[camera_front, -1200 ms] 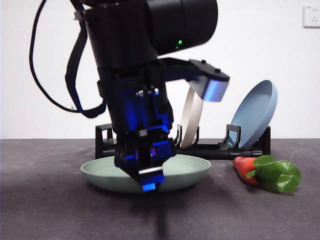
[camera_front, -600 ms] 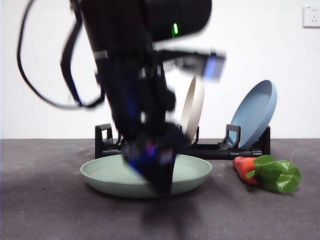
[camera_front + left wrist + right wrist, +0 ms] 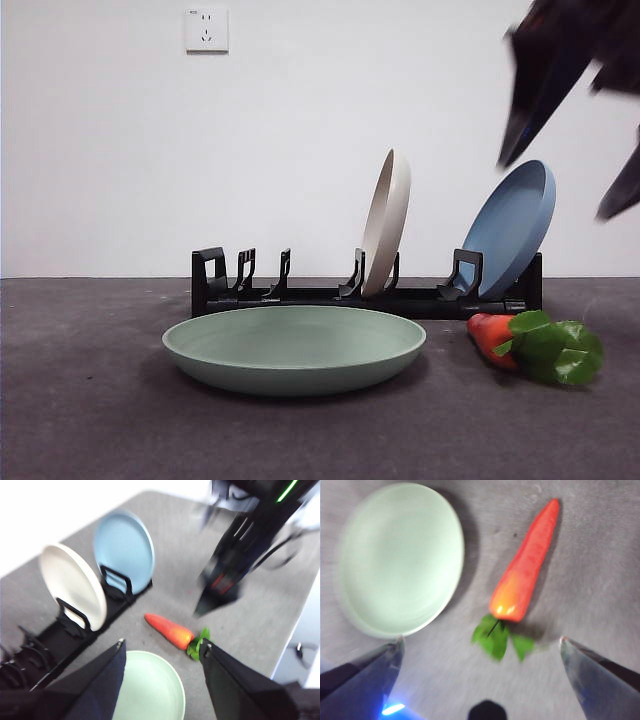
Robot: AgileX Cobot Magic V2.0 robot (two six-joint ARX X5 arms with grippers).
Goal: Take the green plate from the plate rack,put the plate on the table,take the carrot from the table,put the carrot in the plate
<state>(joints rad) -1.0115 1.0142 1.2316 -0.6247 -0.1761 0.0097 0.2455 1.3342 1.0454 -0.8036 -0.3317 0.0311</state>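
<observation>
- Green plate (image 3: 294, 349): lies flat on the worktop (image 3: 90, 400), just in front of the rack (image 3: 300, 295); its rim is clear of the rack's front edge, with bare worktop before it and to the side away from the carrot.
- Carrot (image 3: 492, 335): lies on the worktop beside the plate's rim, apart from it, its leaves (image 3: 555, 350) toward the camera (tip toward the rack's end).
- Rack: holds a cream plate (image 3: 386, 222) upright near mid-length and a blue plate (image 3: 512, 228) leaning at the carrot's end; the slots at the other end stand open.
- Right end effector (image 3: 480, 645): above the carrot, jaws spread wide, one to each side of the leaves and gripping nothing; the green plate lies off to one side in its view. In the front view it shows as blurred dark shapes (image 3: 575, 90) at the top corner over the blue plate.
- Left end effector (image 3: 162, 652): high over the worktop, jaws apart and empty; its view takes in the green plate, carrot, both racked plates and the other arm (image 3: 240, 545) (blurred).
- White wall behind the rack carries a socket (image 3: 206, 29).
</observation>
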